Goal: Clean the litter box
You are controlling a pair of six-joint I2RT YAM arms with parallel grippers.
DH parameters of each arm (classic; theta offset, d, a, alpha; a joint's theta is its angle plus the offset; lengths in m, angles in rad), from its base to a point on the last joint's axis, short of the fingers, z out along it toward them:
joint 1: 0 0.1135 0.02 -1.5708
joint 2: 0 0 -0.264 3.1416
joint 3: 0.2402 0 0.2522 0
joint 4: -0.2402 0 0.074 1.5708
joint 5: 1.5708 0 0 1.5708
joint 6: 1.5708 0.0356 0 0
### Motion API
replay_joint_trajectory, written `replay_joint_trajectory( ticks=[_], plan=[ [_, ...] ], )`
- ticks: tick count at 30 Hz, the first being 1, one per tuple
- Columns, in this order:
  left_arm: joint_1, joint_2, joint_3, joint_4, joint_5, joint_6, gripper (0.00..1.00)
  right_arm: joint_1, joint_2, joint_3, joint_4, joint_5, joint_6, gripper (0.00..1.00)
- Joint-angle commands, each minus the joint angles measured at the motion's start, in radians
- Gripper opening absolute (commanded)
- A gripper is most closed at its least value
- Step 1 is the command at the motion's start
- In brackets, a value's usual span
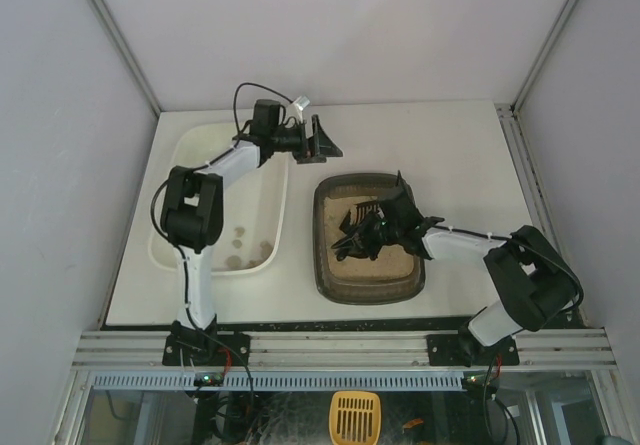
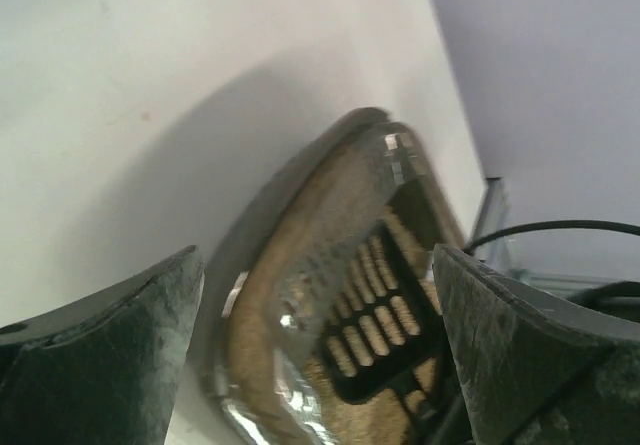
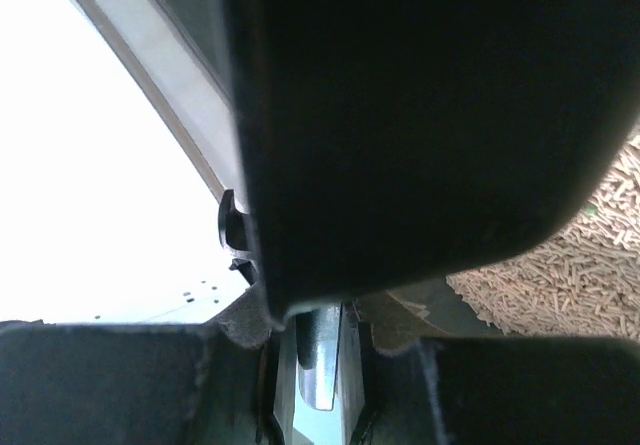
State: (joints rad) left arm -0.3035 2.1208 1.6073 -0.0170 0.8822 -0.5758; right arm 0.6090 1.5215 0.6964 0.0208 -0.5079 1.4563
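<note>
The litter box [image 1: 335, 283], a dark grey-brown tray of beige litter, sits right of centre on the table. My right gripper [image 1: 388, 227] hangs low over its litter, shut on the handle of a black slotted scoop [image 1: 362, 215]. In the right wrist view the dark scoop [image 3: 420, 115] fills most of the picture, its handle pinched in the right gripper [image 3: 315, 335], with litter pellets [image 3: 575, 255] at the right. My left gripper [image 1: 325, 143] hovers open and empty beyond the box's far left corner. The left wrist view looks between the left gripper's [image 2: 318, 260] fingers at the litter box [image 2: 300, 180] and scoop [image 2: 385, 325].
A larger glossy white tray [image 1: 195, 145] lies left of the litter box, with a few brownish clumps [image 1: 238, 235] near its front end. The left arm stretches over this tray. Grey enclosure walls surround the white table [image 1: 450, 145] on three sides.
</note>
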Motion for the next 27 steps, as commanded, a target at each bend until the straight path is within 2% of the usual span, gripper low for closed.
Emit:
replay_joint_trajectory(
  ticks=[1,7,12,17,23,27],
  plan=[
    [-0.013,0.090,0.118,-0.310,-0.081,0.266,1.00,-0.003,-0.030,0.031,-0.061,-0.032,0.024,0.00],
    [-0.064,0.186,0.257,-0.554,-0.070,0.456,1.00,-0.001,-0.022,0.078,-0.147,-0.037,0.000,0.00],
    [-0.101,0.145,0.201,-0.590,-0.004,0.556,1.00,0.002,-0.013,0.078,-0.151,-0.017,-0.026,0.00],
    [-0.122,0.040,0.069,-0.573,0.014,0.599,1.00,0.004,0.019,0.075,-0.142,-0.004,-0.051,0.00],
    [-0.123,-0.110,-0.163,-0.430,0.054,0.515,1.00,0.011,0.077,0.069,-0.095,-0.030,-0.032,0.00],
    [-0.123,-0.181,-0.244,-0.337,0.072,0.445,1.00,0.018,0.092,0.043,-0.048,-0.036,-0.036,0.00]
  ],
)
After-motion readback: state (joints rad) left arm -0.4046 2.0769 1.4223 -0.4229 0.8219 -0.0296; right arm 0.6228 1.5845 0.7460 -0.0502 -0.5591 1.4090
